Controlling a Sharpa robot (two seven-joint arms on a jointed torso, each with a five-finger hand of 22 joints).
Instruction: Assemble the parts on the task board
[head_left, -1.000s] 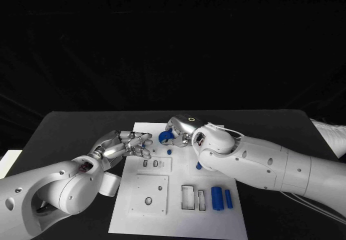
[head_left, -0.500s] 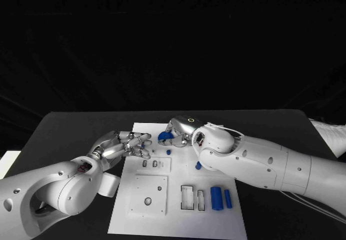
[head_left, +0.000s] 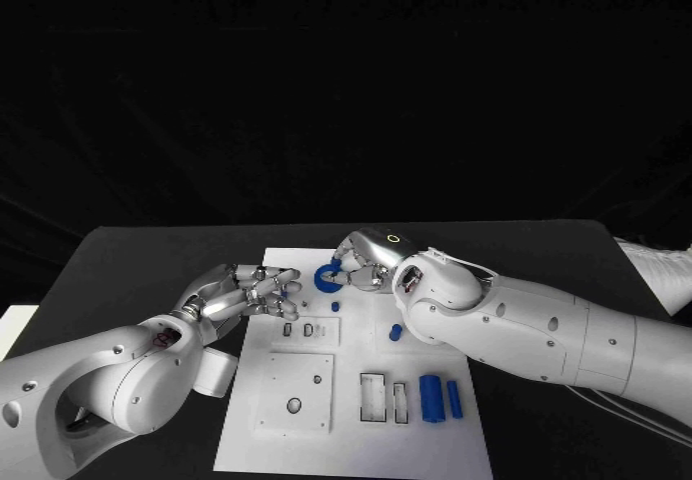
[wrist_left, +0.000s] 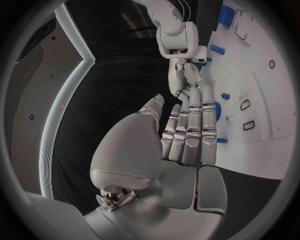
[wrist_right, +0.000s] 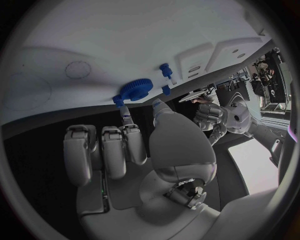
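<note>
Over the task board, right hand fingers let go of a blue gear; left hand fingers released.

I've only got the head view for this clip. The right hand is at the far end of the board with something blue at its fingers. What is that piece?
Observer: The right wrist view shows a blue gear with a toothed rim, just by the thumb and a fingertip of the right hand.
Operator: Is it seated on the board yet?
Observer: I cannot tell. It is right at the surface of the task board, beside a small blue peg that stands upright.
Operator: And the left hand?
Observer: The left wrist view shows the left hand holding nothing, fingers straight and side by side.
</note>
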